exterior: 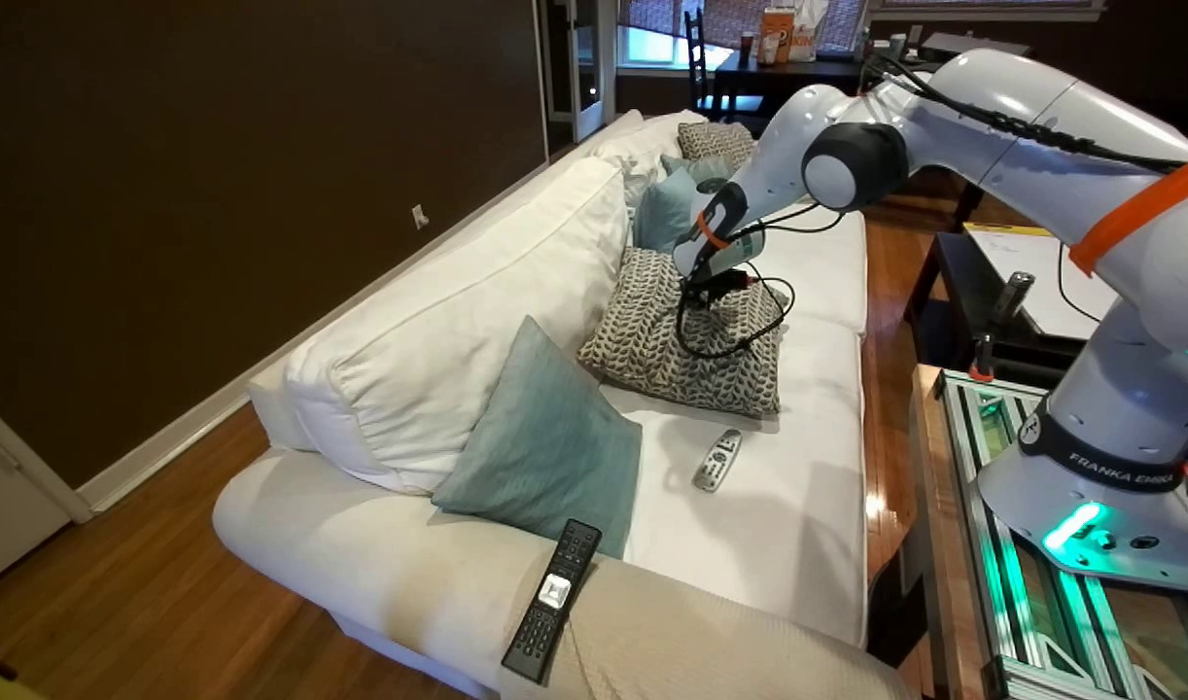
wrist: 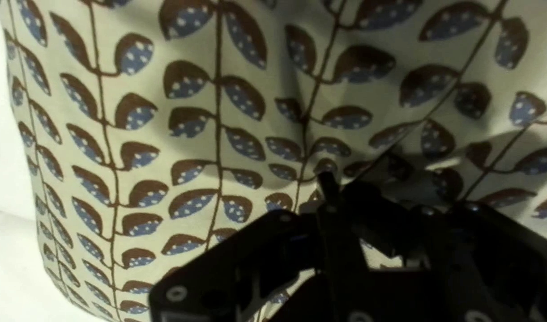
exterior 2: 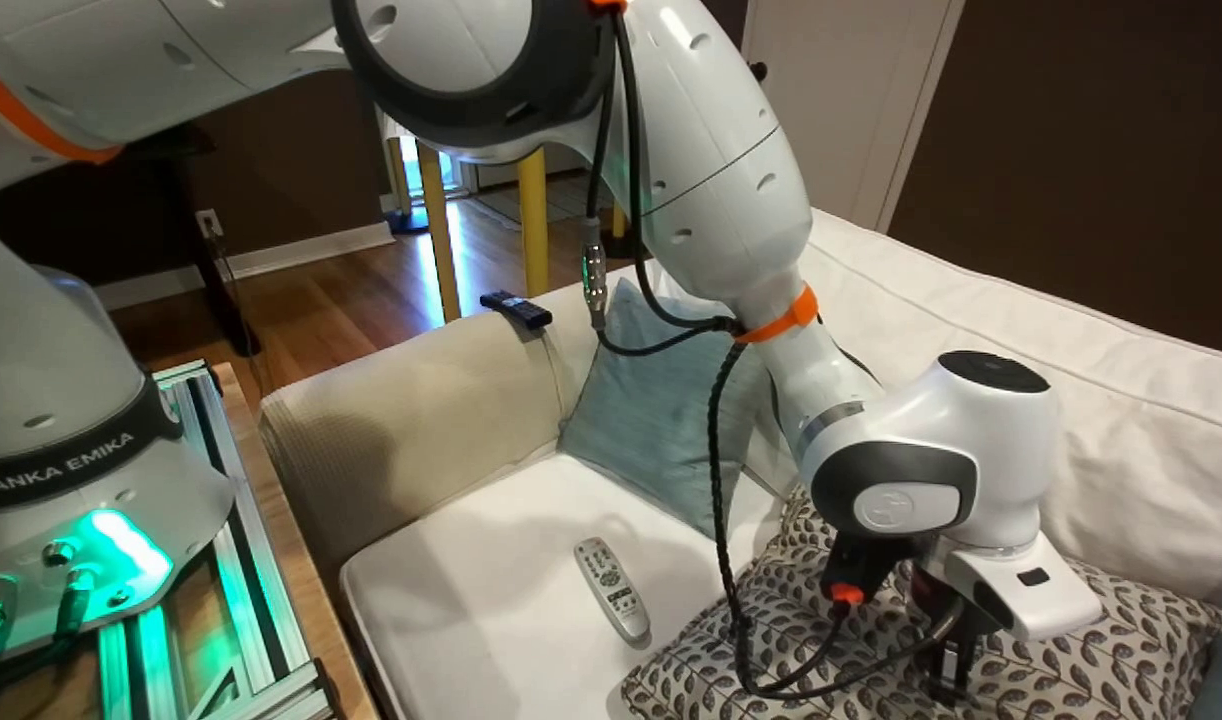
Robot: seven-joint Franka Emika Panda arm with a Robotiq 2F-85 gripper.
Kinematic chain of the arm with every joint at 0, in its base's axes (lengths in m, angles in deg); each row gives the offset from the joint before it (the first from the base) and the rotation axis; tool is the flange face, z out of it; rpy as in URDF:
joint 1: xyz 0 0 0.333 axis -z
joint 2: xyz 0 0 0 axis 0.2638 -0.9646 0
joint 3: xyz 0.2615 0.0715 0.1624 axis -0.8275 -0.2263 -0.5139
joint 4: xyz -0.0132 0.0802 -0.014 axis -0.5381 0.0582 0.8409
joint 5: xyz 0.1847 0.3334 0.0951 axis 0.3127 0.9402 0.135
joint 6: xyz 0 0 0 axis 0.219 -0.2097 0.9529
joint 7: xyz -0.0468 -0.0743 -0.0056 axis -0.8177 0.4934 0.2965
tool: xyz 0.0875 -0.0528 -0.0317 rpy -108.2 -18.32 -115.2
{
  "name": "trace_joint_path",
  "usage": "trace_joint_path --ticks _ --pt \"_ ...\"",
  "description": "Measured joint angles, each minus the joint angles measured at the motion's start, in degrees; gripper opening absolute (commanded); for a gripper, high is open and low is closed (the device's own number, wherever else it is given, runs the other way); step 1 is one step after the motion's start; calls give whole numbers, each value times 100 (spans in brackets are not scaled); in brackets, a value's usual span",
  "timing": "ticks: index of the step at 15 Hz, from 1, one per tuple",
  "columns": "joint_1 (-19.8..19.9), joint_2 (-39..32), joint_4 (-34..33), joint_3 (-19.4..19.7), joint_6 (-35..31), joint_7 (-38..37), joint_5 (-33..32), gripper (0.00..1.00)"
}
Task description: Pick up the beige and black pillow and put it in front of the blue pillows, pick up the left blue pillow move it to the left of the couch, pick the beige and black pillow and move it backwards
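Okay, closed tool [wrist: 340, 185] pinches beige and black pillow [exterior: 650, 345], likely for backward move, since blue pillow [exterior: 547, 447] sits at end of couch [exterior: 380, 544].

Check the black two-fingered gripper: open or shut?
The gripper is shut, apparently pinching the square beige fabric pillow with dark leaf print: in the wrist view, creases converge at its joined fingertips.

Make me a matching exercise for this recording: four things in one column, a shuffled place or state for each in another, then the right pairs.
1. Black remote
2. Gripper
3. Leaf-print pillow
4. Grey remote

A. pinched and creased
B. on the seat, touching no pillow
C. shut, gripping
D. on the couch arm

Pairs: 1-D; 2-C; 3-A; 4-B
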Motion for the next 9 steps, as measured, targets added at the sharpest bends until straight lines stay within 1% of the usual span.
trace_joint_path --ticks 2,5,7,9 --pt "35 27 1 -52 0 18 66 2" --pt "140 225 93 -250 0 168 212 2" --pt "214 528 313 -424 -4 350 265 2" --pt "301 934 638 -637 -40 684 304 2"
